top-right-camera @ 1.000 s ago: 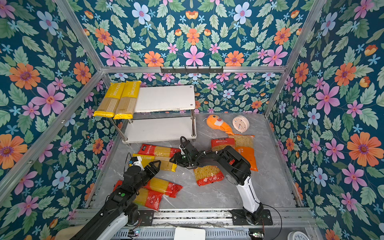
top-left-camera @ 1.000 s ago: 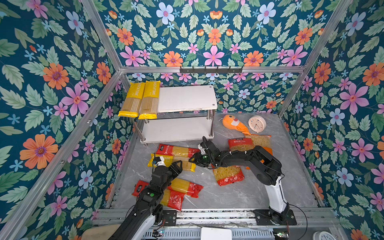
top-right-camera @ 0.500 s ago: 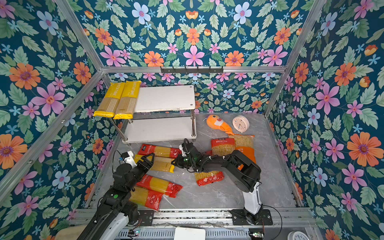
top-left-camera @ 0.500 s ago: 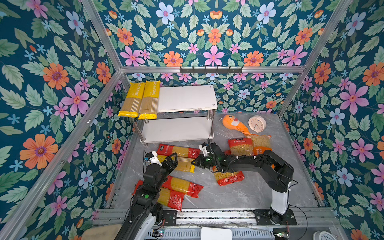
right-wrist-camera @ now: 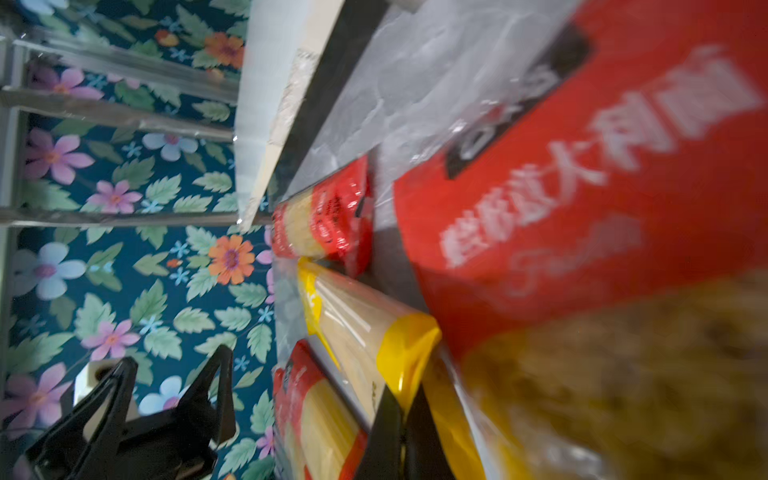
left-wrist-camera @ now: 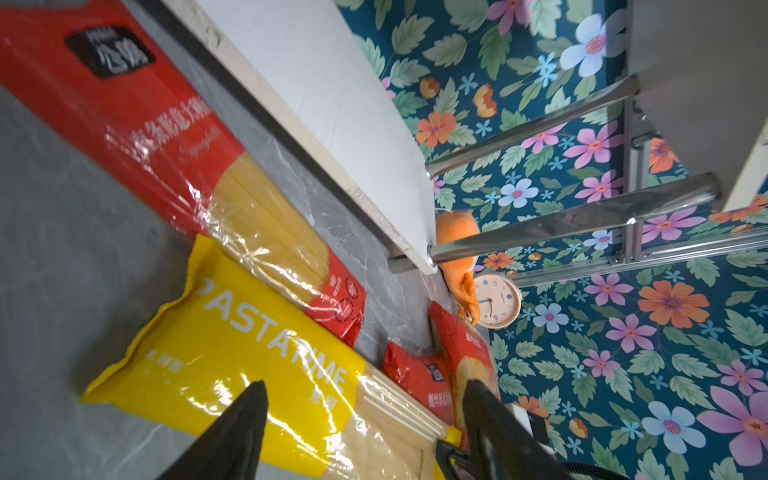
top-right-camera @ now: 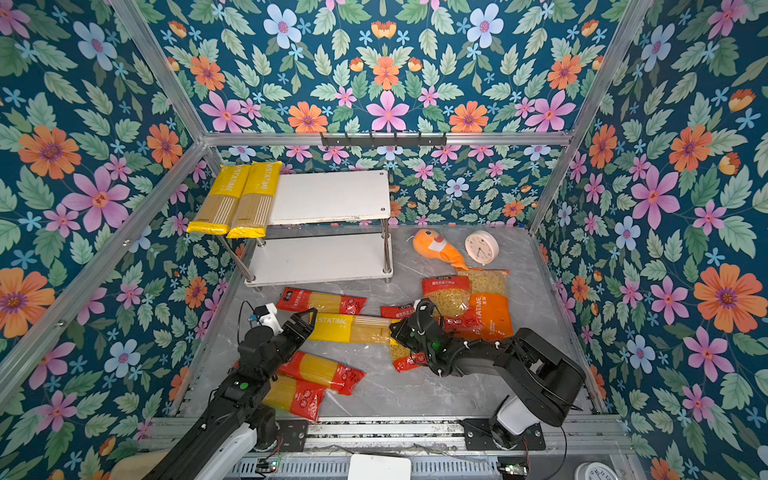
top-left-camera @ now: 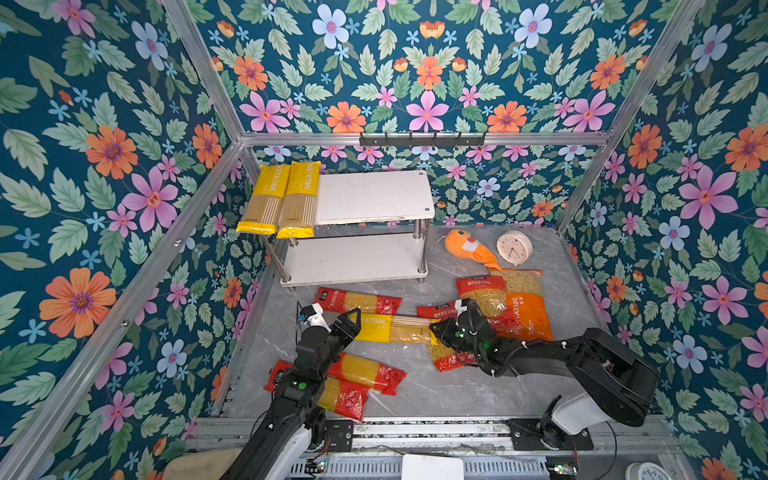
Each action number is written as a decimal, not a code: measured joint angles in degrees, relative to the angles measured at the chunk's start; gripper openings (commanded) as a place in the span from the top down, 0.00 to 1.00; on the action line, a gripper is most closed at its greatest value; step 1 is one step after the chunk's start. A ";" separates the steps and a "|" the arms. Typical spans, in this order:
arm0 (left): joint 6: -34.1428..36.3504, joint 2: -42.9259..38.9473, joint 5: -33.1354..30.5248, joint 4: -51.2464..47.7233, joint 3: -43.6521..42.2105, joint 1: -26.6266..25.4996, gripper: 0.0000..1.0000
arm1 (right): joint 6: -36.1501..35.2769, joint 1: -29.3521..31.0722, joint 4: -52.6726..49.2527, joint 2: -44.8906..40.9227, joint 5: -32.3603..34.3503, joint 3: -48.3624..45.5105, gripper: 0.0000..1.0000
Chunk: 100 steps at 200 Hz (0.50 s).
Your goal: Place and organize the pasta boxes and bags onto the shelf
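- The left gripper has its jaws wide, above the yellow spaghetti pack. This pack lies on the tabletop in front of the shelf; contact cannot be seen.
- The right gripper has its jaws pressed together on the pack's other end seam, though the wrist view is blurred there.
- The right arm covers most of a red short-pasta bag.
- The left arm hides part of two red spaghetti packs.
- Two more yellow packs lie on the shelf's top board, hanging over its front edge.
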 measured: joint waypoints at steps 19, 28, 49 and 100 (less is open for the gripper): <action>-1.49 0.37 0.22 1.33 -2.05 -0.59 0.23 | 1.46 1.03 -2.05 -0.37 3.32 1.40 1.00; -2.08 0.35 0.26 2.08 -2.69 -0.66 0.23 | 1.20 1.44 -5.05 -0.39 3.41 3.65 0.94; -2.60 0.04 0.39 2.29 -3.82 -0.83 0.23 | -0.81 2.25 -13.40 -2.12 3.19 7.63 0.75; -1.25 1.92 0.39 1.95 -5.53 -1.05 0.25 | -18.51 -2.64 -35.52 -9.99 -1.64 10.25 0.49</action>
